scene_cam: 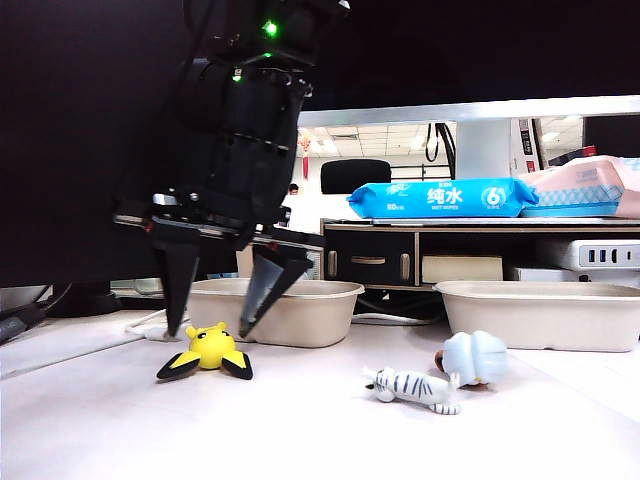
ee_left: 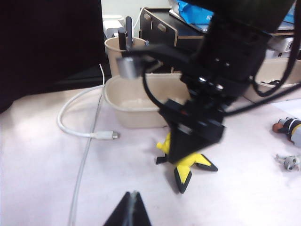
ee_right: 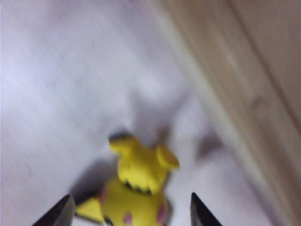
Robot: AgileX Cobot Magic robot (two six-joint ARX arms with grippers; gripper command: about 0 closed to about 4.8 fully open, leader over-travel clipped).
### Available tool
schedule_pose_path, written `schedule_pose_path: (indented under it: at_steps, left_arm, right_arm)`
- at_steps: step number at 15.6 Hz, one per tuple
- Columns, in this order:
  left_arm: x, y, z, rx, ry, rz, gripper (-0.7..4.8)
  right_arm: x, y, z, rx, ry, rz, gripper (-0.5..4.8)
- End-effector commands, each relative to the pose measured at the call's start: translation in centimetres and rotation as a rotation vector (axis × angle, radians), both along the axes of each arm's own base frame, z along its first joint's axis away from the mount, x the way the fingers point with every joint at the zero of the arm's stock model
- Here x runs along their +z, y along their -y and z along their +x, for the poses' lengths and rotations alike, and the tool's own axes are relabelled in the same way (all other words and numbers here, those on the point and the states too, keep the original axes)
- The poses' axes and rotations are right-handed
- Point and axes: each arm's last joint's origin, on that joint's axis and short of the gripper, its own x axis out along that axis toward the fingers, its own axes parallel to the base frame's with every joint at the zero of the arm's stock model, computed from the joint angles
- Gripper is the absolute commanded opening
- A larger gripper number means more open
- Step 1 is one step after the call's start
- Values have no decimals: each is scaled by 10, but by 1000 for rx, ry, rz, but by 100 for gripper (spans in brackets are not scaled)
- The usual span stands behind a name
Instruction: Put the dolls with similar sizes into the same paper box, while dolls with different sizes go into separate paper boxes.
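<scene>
The yellow black-tipped doll (scene_cam: 210, 352) lies on the table in front of the left paper box (scene_cam: 300, 288). My right gripper (scene_cam: 209, 332) has reached across and hangs open just above it, one finger on each side. The right wrist view shows the doll (ee_right: 138, 188) between the spread jaws of that gripper (ee_right: 130, 197), with the box wall (ee_right: 244, 94) beside it. The striped tiger (scene_cam: 415, 387) and the pale blue doll (scene_cam: 475, 357) lie near the right paper box (scene_cam: 540, 315). My left gripper (ee_left: 133, 200) is shut and empty, held well above the table short of the yellow doll (ee_left: 186, 165).
A white cable (ee_left: 80, 132) runs across the table beside the left box (ee_left: 136, 110). A beige cup with pens (ee_left: 120, 47) stands behind it. A low shelf with drawers (scene_cam: 400, 255) carries a blue wet-wipe pack (scene_cam: 440, 197) at the back.
</scene>
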Motion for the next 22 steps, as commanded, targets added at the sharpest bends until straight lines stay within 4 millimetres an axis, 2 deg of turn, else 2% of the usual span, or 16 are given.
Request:
schedule_pose_path:
  at_steps: [1,6,7,8,11,14,15,17,22]
  left_arm:
    - [-6,2,4,-5,-73,34,-5]
    - [-12,3,7,-5,-137,60,-5]
    - [-13,3,7,-7,-155,68,-5]
    - [-15,6,7,-26,-165,75,-5]
    - [-15,9,5,-59,-166,78,-5]
    - [-15,9,5,-58,-167,78,-5]
    - [-15,9,5,-58,-167,78,-5]
    - [-15,9,5,-58,-166,78,-5]
    - [-12,8,4,-56,-137,65,-5]
  right_arm:
    - [0,-6,1,-23,20,32,315]
    - [-6,-7,-2,-33,38,-31,301]
    - [-6,-7,-2,-35,44,-25,282]
    - [-5,-8,-1,-35,49,-20,235]
    - [-8,-8,-1,-36,46,-22,219]
    - [-12,-9,0,-39,39,-29,76]
    - [-11,-9,0,-49,37,-18,57]
    - [0,-11,2,-60,48,11,53]
    - [69,-22,15,-65,198,165,53]
